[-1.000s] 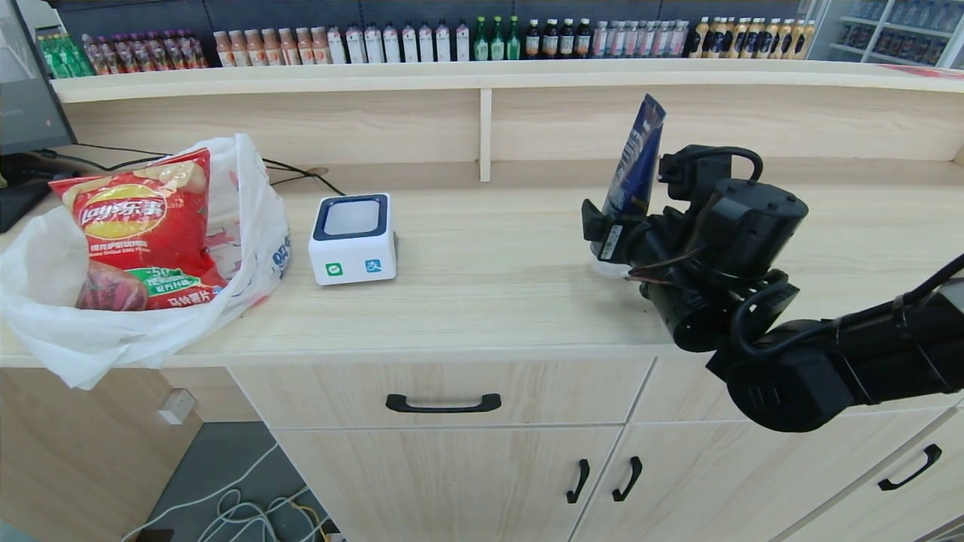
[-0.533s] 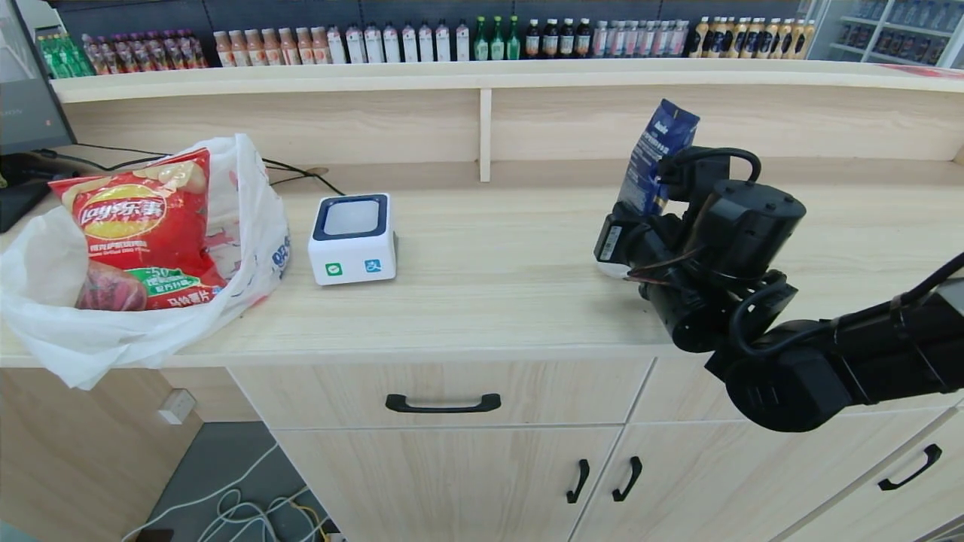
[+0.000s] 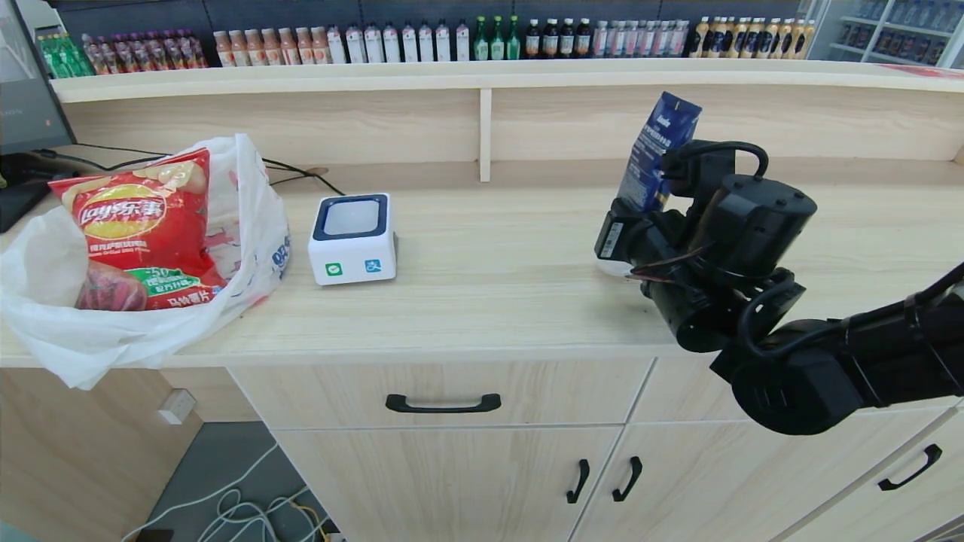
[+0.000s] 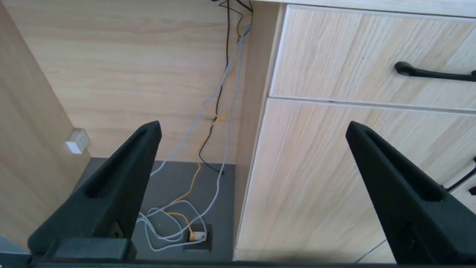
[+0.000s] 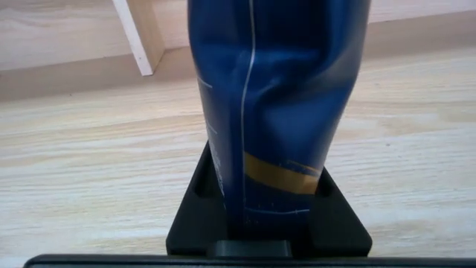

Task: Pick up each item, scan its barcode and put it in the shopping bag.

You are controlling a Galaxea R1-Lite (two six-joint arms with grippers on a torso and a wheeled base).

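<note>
Pinching the blue pack (image 3: 657,150) near its lower end, our right claw (image 3: 631,226) holds it upright over the counter (image 3: 489,256), well right of the scanner (image 3: 352,239) and bag (image 3: 252,218).

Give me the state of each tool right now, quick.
Left tool: open, holding nothing.
Right tool: closed on the blue pouch.

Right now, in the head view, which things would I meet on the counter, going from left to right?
shopping bag → scanner → blue pouch
</note>
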